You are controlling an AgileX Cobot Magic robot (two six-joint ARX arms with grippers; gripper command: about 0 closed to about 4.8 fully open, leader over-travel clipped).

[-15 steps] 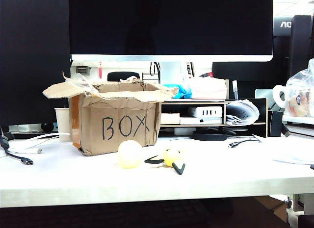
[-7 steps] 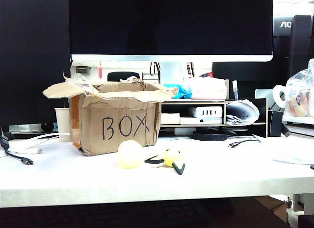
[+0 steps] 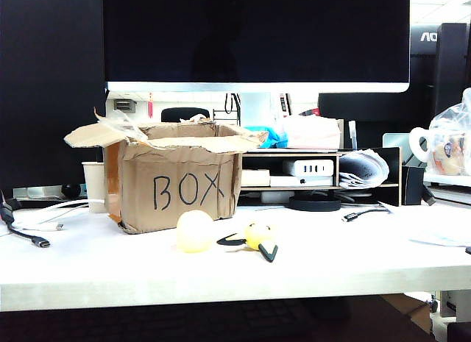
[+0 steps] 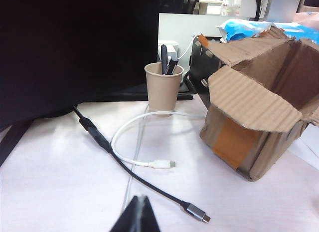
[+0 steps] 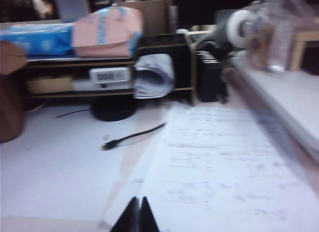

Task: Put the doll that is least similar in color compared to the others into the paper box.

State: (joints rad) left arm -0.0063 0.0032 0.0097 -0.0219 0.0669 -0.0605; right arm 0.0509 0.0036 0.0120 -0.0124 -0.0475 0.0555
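The brown paper box (image 3: 180, 186) marked "BOX" stands on the white table, flaps open; the left wrist view shows its torn flaps (image 4: 259, 100). In front of it lie a pale yellow ball (image 3: 195, 231) and a small bright yellow toy with black tips (image 3: 258, 237). The doll is out of view. My left gripper (image 4: 140, 198) is shut and empty, well above the table near two cable ends. My right gripper (image 5: 138, 199) is shut and empty above a printed sheet (image 5: 219, 167). Neither gripper shows in the exterior view.
A paper cup with pens (image 4: 163, 87) stands beside the box, with a white cable (image 4: 162, 164) and a black cable (image 4: 194, 211) before it. A large monitor (image 3: 254, 37) stands behind. A shelf unit (image 3: 316, 169) and a black cable (image 5: 132, 136) lie to the right.
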